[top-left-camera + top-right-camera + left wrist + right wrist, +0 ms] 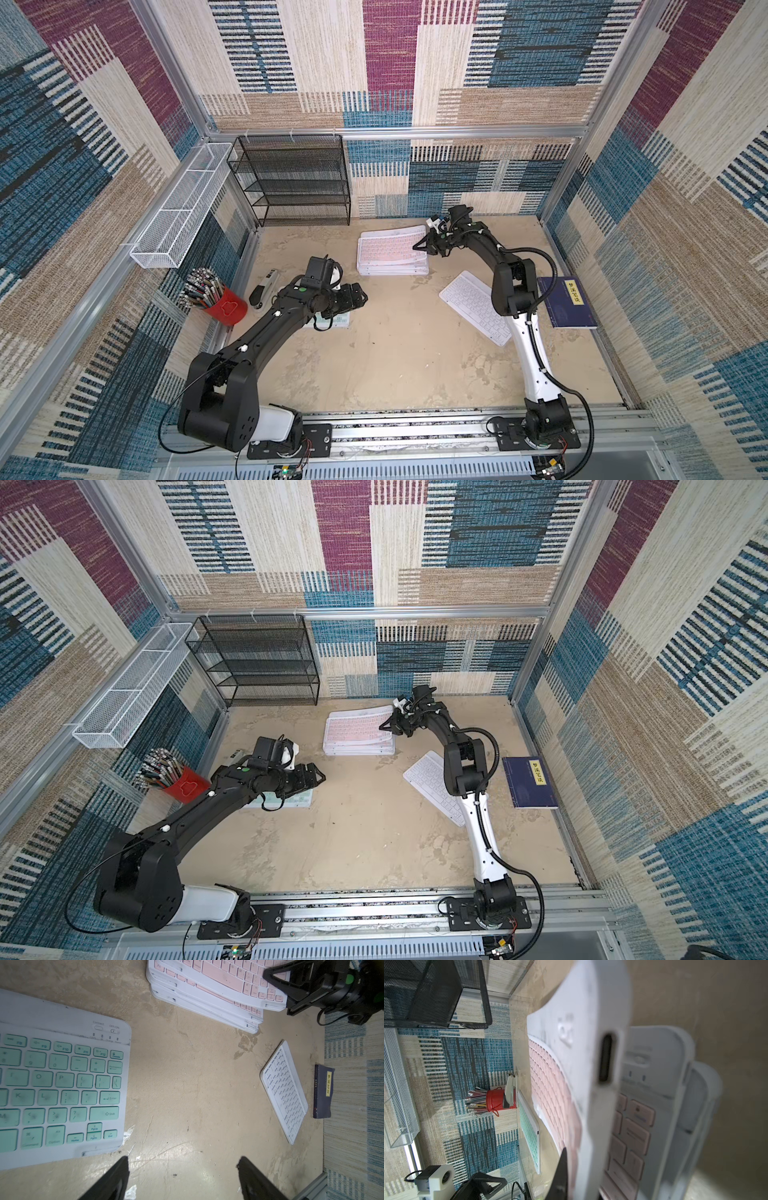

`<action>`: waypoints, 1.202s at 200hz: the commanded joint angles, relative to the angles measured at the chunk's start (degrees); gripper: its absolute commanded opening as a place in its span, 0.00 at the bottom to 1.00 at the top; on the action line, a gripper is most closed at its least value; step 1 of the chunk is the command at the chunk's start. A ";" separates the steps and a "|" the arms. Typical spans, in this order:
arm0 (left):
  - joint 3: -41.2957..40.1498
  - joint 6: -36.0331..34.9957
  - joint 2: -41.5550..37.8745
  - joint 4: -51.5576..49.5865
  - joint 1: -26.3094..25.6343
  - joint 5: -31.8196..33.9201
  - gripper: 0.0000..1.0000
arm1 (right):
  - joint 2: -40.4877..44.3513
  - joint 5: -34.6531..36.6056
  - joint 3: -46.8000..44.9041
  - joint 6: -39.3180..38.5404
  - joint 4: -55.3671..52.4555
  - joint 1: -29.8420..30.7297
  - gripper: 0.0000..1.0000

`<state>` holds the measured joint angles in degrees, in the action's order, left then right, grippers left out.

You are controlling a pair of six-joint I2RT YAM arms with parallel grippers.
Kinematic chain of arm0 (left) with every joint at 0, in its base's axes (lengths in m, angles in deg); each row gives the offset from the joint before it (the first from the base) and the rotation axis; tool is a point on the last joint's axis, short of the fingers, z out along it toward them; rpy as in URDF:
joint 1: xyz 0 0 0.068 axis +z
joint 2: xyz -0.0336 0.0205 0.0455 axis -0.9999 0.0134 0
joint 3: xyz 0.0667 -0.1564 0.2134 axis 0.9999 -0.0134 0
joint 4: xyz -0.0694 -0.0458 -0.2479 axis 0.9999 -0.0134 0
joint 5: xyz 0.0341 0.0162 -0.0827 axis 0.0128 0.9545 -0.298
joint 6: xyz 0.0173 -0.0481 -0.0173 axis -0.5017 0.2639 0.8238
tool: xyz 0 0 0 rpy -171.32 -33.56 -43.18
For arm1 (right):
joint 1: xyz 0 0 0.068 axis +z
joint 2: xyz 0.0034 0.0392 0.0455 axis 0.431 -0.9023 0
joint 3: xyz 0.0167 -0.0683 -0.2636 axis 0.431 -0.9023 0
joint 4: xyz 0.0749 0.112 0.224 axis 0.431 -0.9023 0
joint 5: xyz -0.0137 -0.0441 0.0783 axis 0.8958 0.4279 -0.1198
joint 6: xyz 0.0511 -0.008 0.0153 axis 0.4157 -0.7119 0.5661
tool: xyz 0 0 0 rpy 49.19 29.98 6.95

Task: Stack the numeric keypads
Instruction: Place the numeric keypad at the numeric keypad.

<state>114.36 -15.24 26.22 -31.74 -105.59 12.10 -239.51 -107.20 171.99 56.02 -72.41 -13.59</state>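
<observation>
Keypads: most are sitting in one stack (392,271) toward the back of the table (395,365). The top pink keypad (388,248) is lying skewed on that pile, with its far right corner sticking out past the ones below. The right gripper (420,246) is clamping this keypad's right end, jaws closed tight on the thin edge. In the right wrist view one finger (560,1174) is pressing on the key side, and the held end is sitting raised off the pink one under it. The lower layers are showing mostly white edges, but the keypad right under the top one has pink keys.

The white keypad (473,306) is lying flat on its own, at an angle, in front of the stack and to the right. The right arm is covering part of it in both top views. It is sitting near the dark blue book (567,302), not touching it.

The green keypad (62,1084) is lying flat on the left side of the table, mostly hidden under the left arm from above. The left gripper (182,1164) is hanging over bare table just off the end with the Enter key, fingers wide apart and holding nothing.

The stapler (264,289) and the red cup of pencils (224,309) are sitting further left, by the wall.
</observation>
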 commanded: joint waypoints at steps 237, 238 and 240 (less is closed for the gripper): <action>-1.20 0.26 -2.87 -0.21 0.01 0.72 0.85 | 6.71 28.47 -5.40 1.55 -6.90 1.72 0.46; -1.20 0.22 -2.90 -0.22 0.01 0.74 0.85 | 6.77 28.53 -5.40 1.48 -6.95 1.74 0.46; -1.15 0.18 -3.00 -0.34 0.03 0.79 0.85 | 6.81 28.68 -5.47 1.38 -7.01 1.74 0.46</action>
<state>113.31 -15.24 24.01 -31.76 -105.59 12.19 -232.45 -86.68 165.89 59.24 -74.23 -11.99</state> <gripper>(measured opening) 0.854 0.454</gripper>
